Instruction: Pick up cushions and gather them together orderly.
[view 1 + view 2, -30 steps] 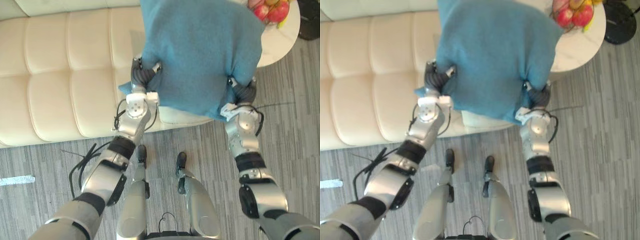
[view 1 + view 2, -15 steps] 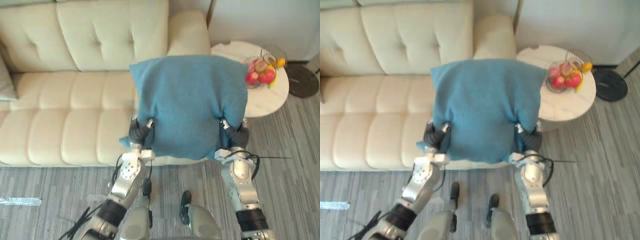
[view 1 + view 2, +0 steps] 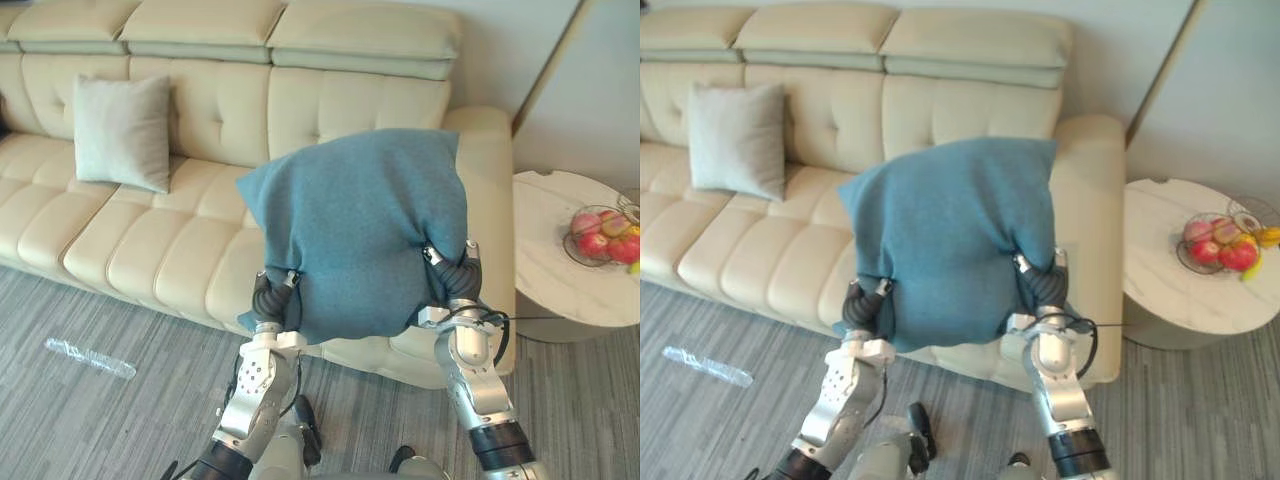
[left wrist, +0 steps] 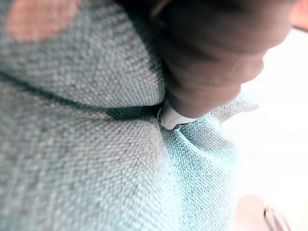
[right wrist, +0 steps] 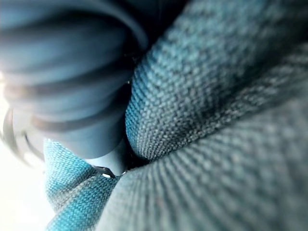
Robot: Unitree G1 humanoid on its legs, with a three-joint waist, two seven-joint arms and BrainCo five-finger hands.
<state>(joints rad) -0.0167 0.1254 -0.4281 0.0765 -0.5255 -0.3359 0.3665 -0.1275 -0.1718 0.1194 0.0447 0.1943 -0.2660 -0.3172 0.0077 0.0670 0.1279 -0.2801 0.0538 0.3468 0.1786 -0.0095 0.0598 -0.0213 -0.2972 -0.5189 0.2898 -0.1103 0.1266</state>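
1. Floor: grey wood-look planks, running in front of the sofa and round the desk.

2. Sofa: cream, tufted, with padded headrests along the top and an armrest at the right end. It stands against a pale wall.

3. Blue cushion: large, square, coarse teal weave. It is lifted clear of the sofa, its face turned toward the head camera, in front of the sofa's right-hand seat and armrest. It is carried between the two hands at its lower edge, where the cloth puckers. A lower corner hangs below the left hand.

4. Desk: round, white marble-look top, just beside the sofa's right armrest.

5. Grey cushion: pale grey, square, standing on the seat and leaning on the backrest at the sofa's left. It is well apart from the blue cushion.

6. Left hand: dark ribbed cover pressed into the blue cushion's lower left edge. It is clamped on the cloth.

7. Right hand: dark ribbed cover sunk into the lower right edge; likewise clamped on the cloth.

8. Fruit bowl: wire, on the desk, holding red and yellow fruit.

9. Plastic strip: clear, lying flat on the floor at left.
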